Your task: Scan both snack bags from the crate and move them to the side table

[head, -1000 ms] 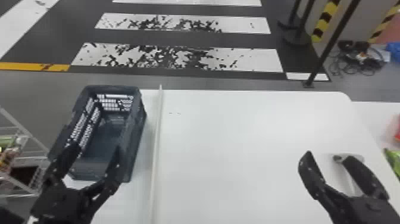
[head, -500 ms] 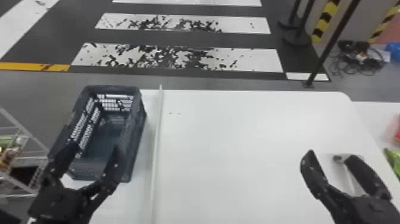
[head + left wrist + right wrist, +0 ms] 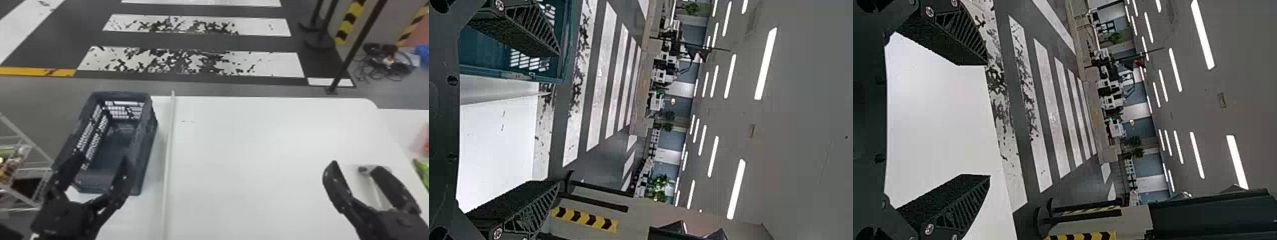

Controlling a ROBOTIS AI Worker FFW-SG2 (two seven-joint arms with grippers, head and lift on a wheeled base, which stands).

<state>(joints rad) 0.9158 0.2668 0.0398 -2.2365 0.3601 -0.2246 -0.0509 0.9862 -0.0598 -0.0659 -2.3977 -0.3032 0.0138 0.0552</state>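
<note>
My left gripper (image 3: 103,159) stands open over the near end of the dark crate (image 3: 146,150), whose bare floor is visible between its walls. In the left wrist view, nothing is between the fingers of the left gripper (image 3: 559,119), and the crate (image 3: 514,75) lies beyond one finger. Above the white table's right part is my right gripper (image 3: 356,166), open; the right wrist view has this gripper (image 3: 988,120) holding nothing. At the head view's right edge, a red bag-like item (image 3: 426,140) and a green one (image 3: 423,170) rest on the side table (image 3: 405,124).
A small grey-white device (image 3: 367,169) with a thin stem sits on the table (image 3: 255,153) beside the right fingers. A raised strip (image 3: 169,143) runs front to back right of the crate. At left stands a wire rack (image 3: 22,137) with goods.
Both grippers have stayed practically still. The crate and the bag-like items have stayed where they were.
</note>
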